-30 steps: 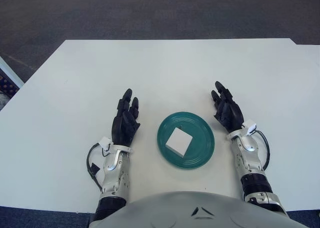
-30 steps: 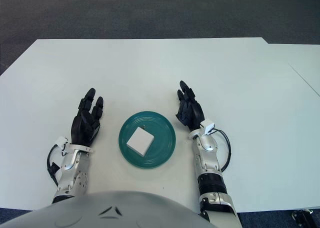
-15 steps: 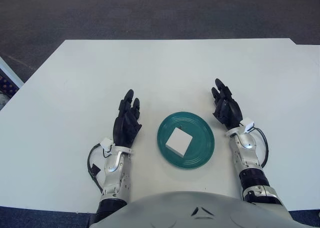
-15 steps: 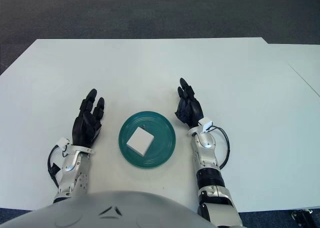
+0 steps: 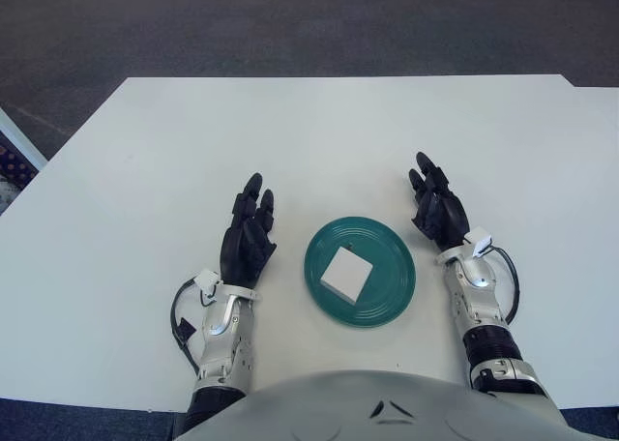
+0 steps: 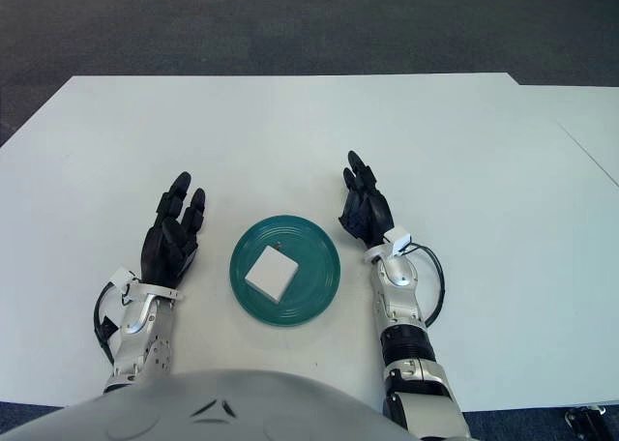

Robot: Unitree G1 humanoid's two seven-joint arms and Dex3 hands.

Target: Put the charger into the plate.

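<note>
The white charger point(image 5: 345, 272) lies flat inside the green plate point(image 5: 387, 296), a little left of the plate's middle, near the front edge of the white table point(image 5: 319, 132). The left hand point(image 5: 247, 240) hovers just left of the plate, fingers stretched out and relaxed, holding nothing. The right hand point(image 5: 438, 211) sits just off the plate's right rim, fingers likewise extended and empty. Neither hand touches the plate or the charger. Compared with a second ago, the left hand has crept slightly toward the plate, and its wrist now sits slightly further right. The right hand has drawn a little inward over the first half second and has barely shifted since. The charger and plate lie exactly where they were. Dark carpet point(image 5: 309, 25) shows beyond the table's far edge.
</note>
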